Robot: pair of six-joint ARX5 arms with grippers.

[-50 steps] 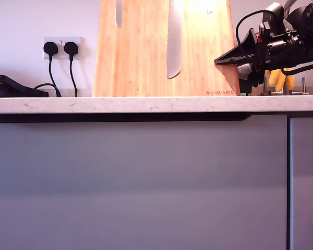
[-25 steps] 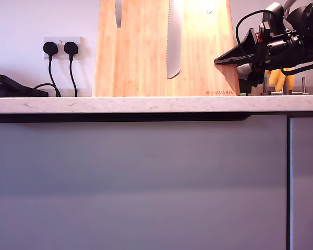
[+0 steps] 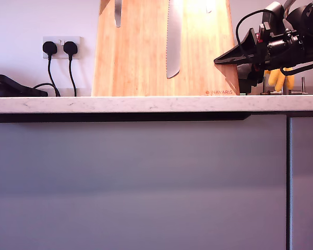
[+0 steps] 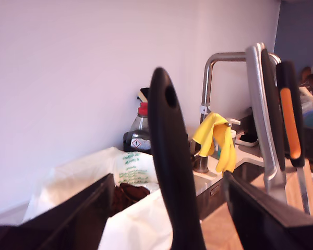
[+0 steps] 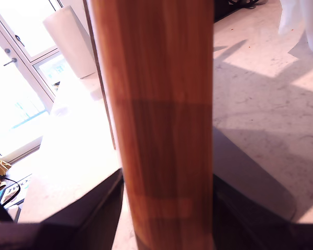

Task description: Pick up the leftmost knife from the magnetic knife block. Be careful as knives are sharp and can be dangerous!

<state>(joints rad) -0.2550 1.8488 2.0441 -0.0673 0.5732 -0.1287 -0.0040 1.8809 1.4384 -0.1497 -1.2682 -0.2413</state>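
Exterior view, read across from its left edge, everything placed off the block.

- Well off the block toward this view's left: white wall socket (image 3: pixel 61 47) with two black plugs, cords hanging to the pale marbled worktop (image 3: pixel 146 104).
- Tall flat light bamboo magnetic knife block (image 3: pixel 146 62) stands upright on the worktop, red lettering low at its corner nearest the arm.
- On the block's face, near the edge facing the socket: the leftmost knife (image 3: pixel 118 13), a narrow silver blade with a rounded tip pointing down, handle cut off above the frame.
- Mid-face: long wide serrated steel blade (image 3: pixel 172 39), hanging lower.
- Beyond the block's far edge: black arm, my second gripper (image 3: pixel 219 61) reaching that edge.

Second wrist view: my second gripper (image 5: pixel 167 219) straddles the block (image 5: pixel 161 104) edge-on; jaws narrow, lying against both faces of the board.

First wrist view: my first gripper (image 4: pixel 167 208) has its jaws wide, one on either side of a slim black handle with a hole near its end (image 4: pixel 169 156), gaps showing on both sides. Behind it, a yellow rubber glove (image 4: pixel 216 138) is draped over a steel tap.
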